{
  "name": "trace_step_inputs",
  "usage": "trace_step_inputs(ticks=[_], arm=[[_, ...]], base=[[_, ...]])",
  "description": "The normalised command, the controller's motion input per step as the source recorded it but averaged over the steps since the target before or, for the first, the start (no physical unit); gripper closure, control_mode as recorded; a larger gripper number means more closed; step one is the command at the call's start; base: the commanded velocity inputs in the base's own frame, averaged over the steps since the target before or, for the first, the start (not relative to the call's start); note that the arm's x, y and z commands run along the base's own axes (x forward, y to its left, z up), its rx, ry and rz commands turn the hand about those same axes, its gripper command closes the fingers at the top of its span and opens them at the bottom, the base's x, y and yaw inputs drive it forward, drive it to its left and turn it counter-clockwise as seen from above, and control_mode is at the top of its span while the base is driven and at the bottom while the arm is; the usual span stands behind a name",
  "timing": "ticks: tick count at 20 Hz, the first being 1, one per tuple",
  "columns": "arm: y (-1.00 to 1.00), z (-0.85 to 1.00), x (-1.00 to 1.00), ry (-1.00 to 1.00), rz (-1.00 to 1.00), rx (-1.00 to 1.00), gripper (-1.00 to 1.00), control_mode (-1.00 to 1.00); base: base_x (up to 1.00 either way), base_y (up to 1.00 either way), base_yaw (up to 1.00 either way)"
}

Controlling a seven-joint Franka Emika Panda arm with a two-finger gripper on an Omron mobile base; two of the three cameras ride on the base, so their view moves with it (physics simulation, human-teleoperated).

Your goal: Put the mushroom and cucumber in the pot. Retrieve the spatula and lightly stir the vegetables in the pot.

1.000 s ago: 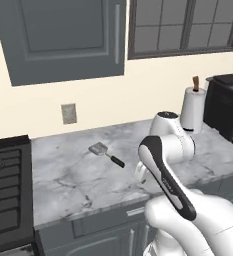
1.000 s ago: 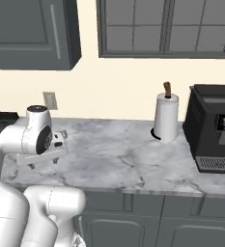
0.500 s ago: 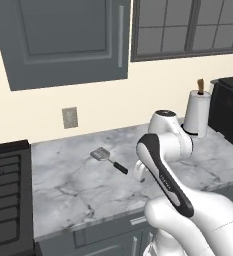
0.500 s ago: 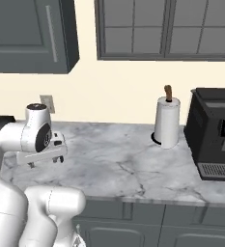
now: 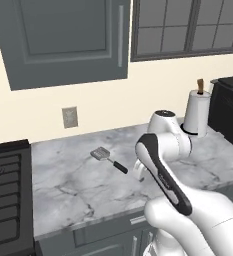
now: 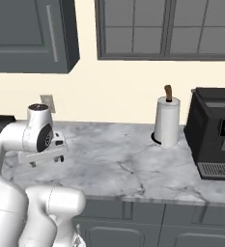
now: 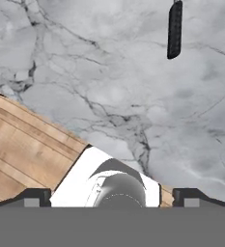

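The spatula (image 5: pixel 108 159) lies flat on the marble counter (image 5: pixel 78 190), grey blade toward the wall and thin black handle pointing at the arm. In the hand view only the end of the spatula's handle (image 7: pixel 174 30) shows at the top. My gripper (image 6: pixel 48 160) hangs a little above the counter just right of that handle, pointing down, jaws open and empty. Its dark fingertips (image 7: pixel 34 198) stand wide apart. The pot, the mushroom and the cucumber are out of view.
A black stove (image 5: pixel 3 195) adjoins the counter on the left. A paper towel roll (image 6: pixel 166 121) and a black coffee machine (image 6: pixel 215 132) stand at the right. The counter's front edge (image 7: pixel 46 123) and the wooden floor (image 7: pixel 22 159) show below the hand.
The whole scene has slid slightly in both base views, so the cameras have moved. The gripper has stayed open above the counter, and the spatula lies where it was.
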Motion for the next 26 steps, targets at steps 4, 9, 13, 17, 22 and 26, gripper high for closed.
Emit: trace_step_inputs(ticks=[4,9,13,17,22,26], arm=[[0.01,0.00,0.75,0.13,-0.05,-0.01,-1.00,-1.00],[0.00,0.00,1.00,0.07,-0.07,-0.03,-1.00,-1.00],[0.15,-0.31,1.00,0.02,-0.07,0.00,-1.00,-1.00],[0.12,-0.67,0.81,0.00,-0.08,0.00,-1.00,-1.00],[0.10,-0.76,0.57,0.00,-0.07,0.00,-1.00,-1.00],[0.18,-0.41,0.34,0.00,-0.03,0.00,-1.00,-1.00]], base=[[0.00,0.00,0.00],[0.00,0.00,0.00],[0.00,0.00,0.00],[0.00,0.00,0.00],[0.00,0.00,0.00],[0.00,0.00,0.00]])
